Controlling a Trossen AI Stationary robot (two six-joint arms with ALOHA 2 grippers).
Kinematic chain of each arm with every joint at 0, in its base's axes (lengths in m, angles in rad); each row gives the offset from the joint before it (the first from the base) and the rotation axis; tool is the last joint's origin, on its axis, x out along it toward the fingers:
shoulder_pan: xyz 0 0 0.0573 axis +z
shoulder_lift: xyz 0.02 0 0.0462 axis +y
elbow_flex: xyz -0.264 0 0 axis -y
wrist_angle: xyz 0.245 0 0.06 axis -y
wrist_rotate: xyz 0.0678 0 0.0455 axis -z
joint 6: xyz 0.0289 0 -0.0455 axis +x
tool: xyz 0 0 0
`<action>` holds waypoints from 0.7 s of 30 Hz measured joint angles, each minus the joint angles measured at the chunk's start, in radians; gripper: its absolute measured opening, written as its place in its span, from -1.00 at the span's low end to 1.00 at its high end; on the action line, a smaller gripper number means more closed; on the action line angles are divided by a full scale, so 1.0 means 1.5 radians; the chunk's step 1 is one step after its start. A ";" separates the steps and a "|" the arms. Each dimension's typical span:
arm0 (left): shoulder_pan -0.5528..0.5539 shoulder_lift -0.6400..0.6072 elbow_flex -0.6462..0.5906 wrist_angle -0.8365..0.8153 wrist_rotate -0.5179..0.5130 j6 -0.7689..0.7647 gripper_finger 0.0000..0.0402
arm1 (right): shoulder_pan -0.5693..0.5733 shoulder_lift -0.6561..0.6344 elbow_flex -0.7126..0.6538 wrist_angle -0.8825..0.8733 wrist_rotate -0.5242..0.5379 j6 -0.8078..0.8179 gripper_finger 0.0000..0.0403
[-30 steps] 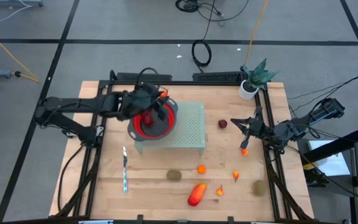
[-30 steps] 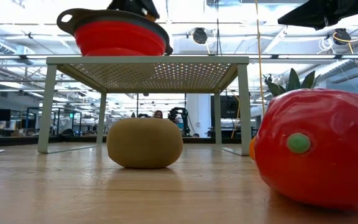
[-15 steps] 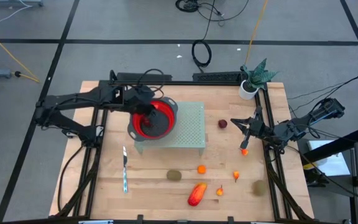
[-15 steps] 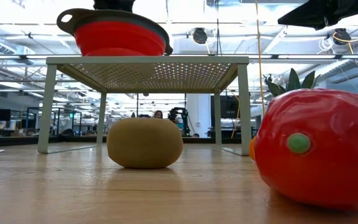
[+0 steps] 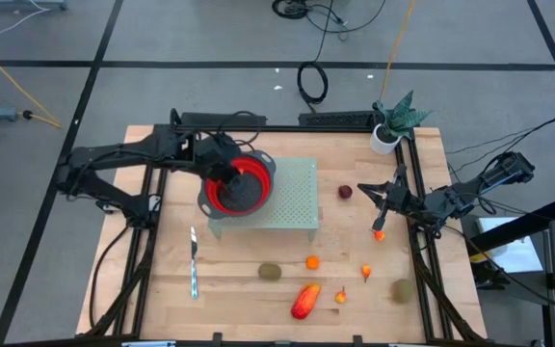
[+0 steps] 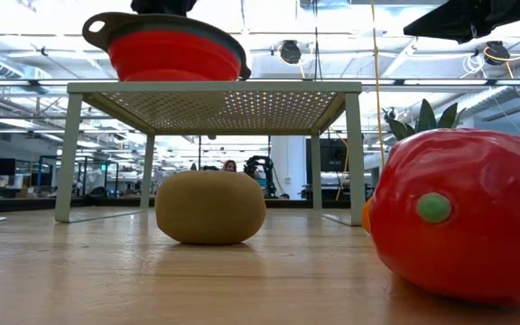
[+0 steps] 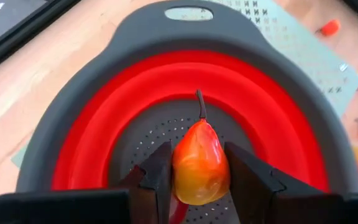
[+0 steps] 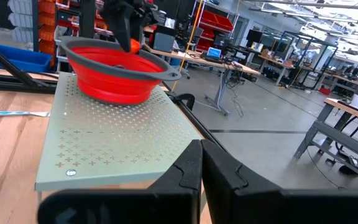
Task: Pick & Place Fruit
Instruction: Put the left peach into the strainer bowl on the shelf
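Two dark arms reach in from opposite side edges of the table point(image 5: 162, 289). From the left edge, the left arm stretches across to the red bowl point(image 5: 255, 183) with its grey rim, which sits on the left end of a pale perforated stand point(image 5: 297, 198). The left gripper point(image 7: 197, 163) hangs over the bowl's middle, its fingers partly closed on an orange-red toy pear point(image 7: 199, 163), stem pointing away from the wrist. One silver knife point(image 5: 194, 262) lies near the front left corner. Along the front edge lie one brown-green oval point(image 5: 271, 272), one round orange piece point(image 5: 312, 261), one long red-orange fruit point(image 5: 304, 301), two tiny orange pieces point(image 5: 341, 295) and a second oval point(image 5: 402, 288) toward the right. One dark-red round fruit point(image 5: 345, 192) sits just right of the stand. At the right edge, the right arm lies folded, its gripper point(image 5: 364, 189) pointing at the stand with fingers pressed together, empty; another small orange piece point(image 5: 379, 234) lies below it.
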 joint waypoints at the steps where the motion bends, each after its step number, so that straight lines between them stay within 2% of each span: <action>1: 0.000 0.004 0.000 0.000 0.001 0.009 -0.38 | 0.000 0.000 0.000 0.000 0.000 0.000 -1.00; 8: 0.002 0.035 0.000 0.006 0.003 0.052 -0.38 | 0.000 0.000 0.000 0.000 0.000 0.000 -1.00; 21: 0.002 0.060 -0.001 0.000 0.010 0.066 -0.38 | 0.000 0.000 0.000 0.000 0.000 0.000 -1.00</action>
